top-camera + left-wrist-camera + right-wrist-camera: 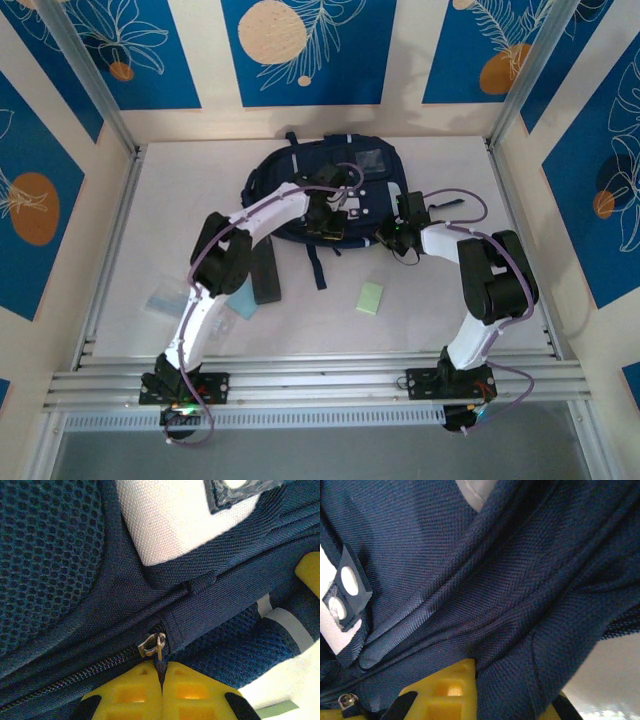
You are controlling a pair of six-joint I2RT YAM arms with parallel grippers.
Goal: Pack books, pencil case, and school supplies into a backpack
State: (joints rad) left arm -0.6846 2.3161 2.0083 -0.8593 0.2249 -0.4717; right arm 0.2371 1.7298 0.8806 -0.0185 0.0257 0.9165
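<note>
The navy backpack [300, 165] lies flat at the back middle of the table, and both grippers are on its near edge. My left gripper [327, 224] is shut on the dark pull tab hanging from the metal zipper slider [151, 645]; its yellow fingers [125, 692] meet around the tab. My right gripper [394, 237] is shut on a fold of backpack fabric [520, 645], which covers one finger. The black pencil case [266, 273] lies beside the left arm. A pale green pad [370, 297], a light blue pad [243, 303] and a clear plastic piece [163, 297] lie nearer. The books are out of view.
A dark strap [317, 265] trails from the backpack toward me between the arms. Metal rails [320, 380] run along the near edge, and patterned walls close in the table on three sides. Bare tabletop lies at the near middle and far right.
</note>
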